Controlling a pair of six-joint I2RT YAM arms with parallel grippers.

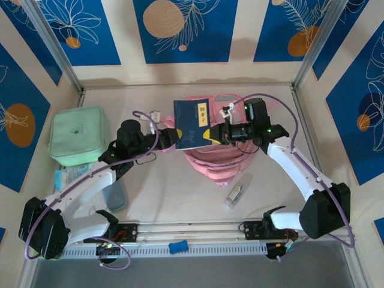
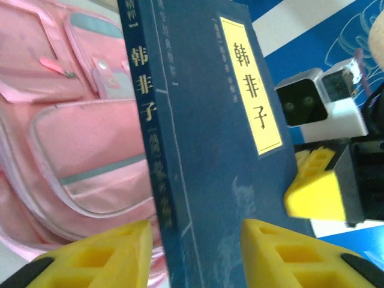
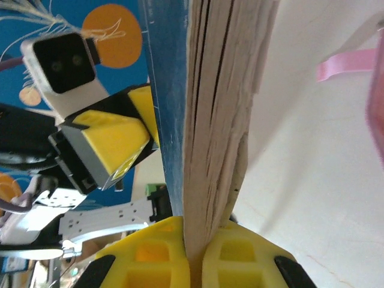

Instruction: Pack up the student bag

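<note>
- Pink fabric is making up the student bag (image 1: 210,167), which is lying on the white table (image 1: 174,192) near its middle, directly under the two grippers and partly hidden by them.
- Being soft cloth, the bag is probably going to sag and fold when lifted. It looks light and not fragile, and its mouth is unlikely to be staying open unaided.
- Likely the best places to take hold are a strap or the rim beside a zip, where the cloth is doubled. A flat panel would be giving the fingers little to pinch.
- Seen from the left wrist, the bag (image 2: 72,150) is showing pink front pockets with rounded corners, pale grey trim strips and small pink zip pulls.
- From above, it is hard to tell whether the main compartment is standing open.
- A dark blue book (image 1: 191,123) with a yellow title label is hanging upright above the bag, between the two arms.
- The right gripper (image 1: 211,133) is pinching the book's page edge, and its own wrist view is showing its yellow fingers pressed tight on the paper.
- The left gripper (image 1: 175,137) is straddling the book's spine end with its fingers parted. One finger looks just clear of the cover, so it seems to be gripping nothing.
- A mint-green soft case (image 1: 78,135) is sitting well apart, at the left of the table.
</note>
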